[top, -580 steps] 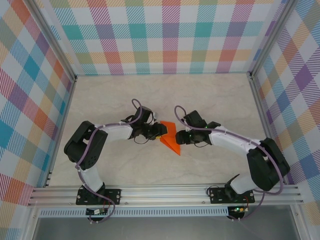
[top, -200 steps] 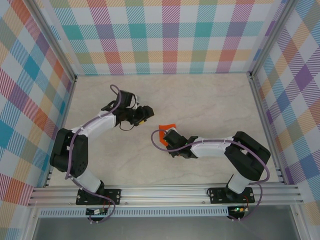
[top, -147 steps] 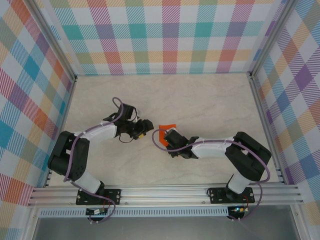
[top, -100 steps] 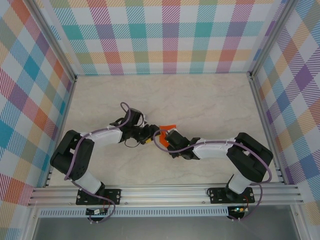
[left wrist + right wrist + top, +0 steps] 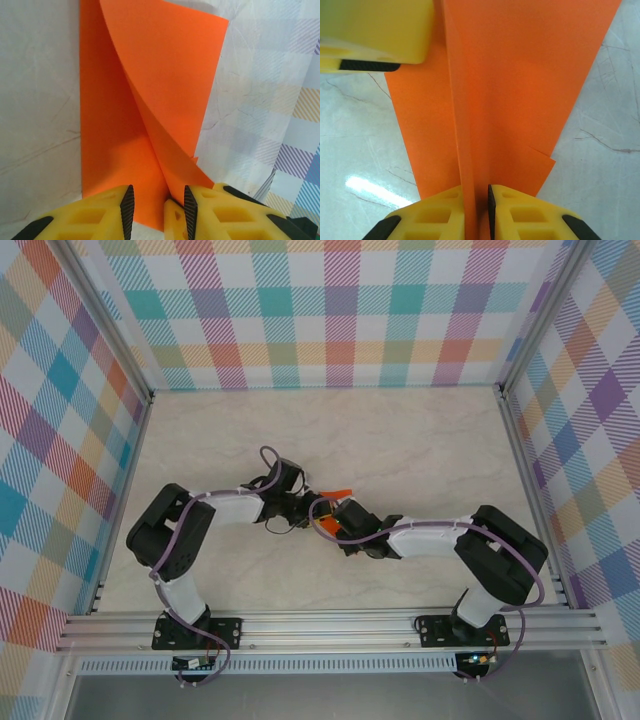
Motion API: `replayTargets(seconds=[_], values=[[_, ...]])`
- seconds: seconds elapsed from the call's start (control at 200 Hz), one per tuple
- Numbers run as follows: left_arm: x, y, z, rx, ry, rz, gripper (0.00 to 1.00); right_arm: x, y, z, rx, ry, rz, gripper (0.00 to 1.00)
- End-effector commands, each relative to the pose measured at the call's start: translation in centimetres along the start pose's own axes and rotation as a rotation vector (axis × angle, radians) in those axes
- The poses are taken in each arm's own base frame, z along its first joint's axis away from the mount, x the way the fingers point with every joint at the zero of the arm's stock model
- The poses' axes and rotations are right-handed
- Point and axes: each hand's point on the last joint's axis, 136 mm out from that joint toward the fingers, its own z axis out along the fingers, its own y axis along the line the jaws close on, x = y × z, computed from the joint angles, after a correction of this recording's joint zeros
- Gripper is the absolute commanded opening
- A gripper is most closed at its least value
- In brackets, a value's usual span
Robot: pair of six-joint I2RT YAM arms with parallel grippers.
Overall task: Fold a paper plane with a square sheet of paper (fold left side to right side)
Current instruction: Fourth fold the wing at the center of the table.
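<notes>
The square sheet of paper (image 5: 341, 494) is bright orange and folded into a narrower creased shape, lying mid-table between the two arms. In the left wrist view the paper (image 5: 115, 125) has one flap curling up off the flat layer. My left gripper (image 5: 156, 192) straddles the base of that flap, its pads still apart, with a yellow fingertip (image 5: 172, 220) of the other gripper visible beyond them. My right gripper (image 5: 476, 192) is shut on the paper's (image 5: 520, 75) upright ridge. From above, the left gripper (image 5: 303, 510) and right gripper (image 5: 333, 520) almost touch.
The pale marbled table (image 5: 420, 440) is boxed in by plaid walls (image 5: 330, 310) on three sides, and an aluminium rail (image 5: 330, 625) runs along the near edge. One left finger (image 5: 375, 30) hangs over the paper's far left corner in the right wrist view.
My left arm swung right from open table to the paper's left edge, and its jaws narrowed. The right gripper came down and closed on the paper.
</notes>
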Motion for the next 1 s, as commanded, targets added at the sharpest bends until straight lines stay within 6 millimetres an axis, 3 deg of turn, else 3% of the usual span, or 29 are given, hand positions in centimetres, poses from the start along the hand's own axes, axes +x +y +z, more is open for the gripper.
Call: replayTargets(seconds=[0.0, 0.235, 0.43, 0.72, 0.995], values=[[-0.5, -1.8, 0.9, 0.039, -0.004, 0.032, 0.35, 2.0, -0.2, 0.4, -0.016, 0.06, 0.015, 0.17], [-0.9, -1.7, 2.0, 0.034, 0.003, 0.029, 0.35, 2.5, -0.4, 0.5, -0.009, 0.074, 0.016, 0.18], [-0.7, -0.9, 2.5, 0.011, 0.012, 0.022, 0.35, 2.3, -0.3, 0.0, -0.019, 0.074, 0.022, 0.24], [-0.5, -0.3, 2.9, -0.005, 0.017, 0.021, 0.35, 1.1, 0.0, -2.5, -0.037, 0.074, 0.03, 0.32], [-0.5, -0.5, 2.8, 0.001, 0.017, 0.028, 0.34, 2.3, -0.7, -4.0, -0.014, 0.116, 0.054, 0.31]])
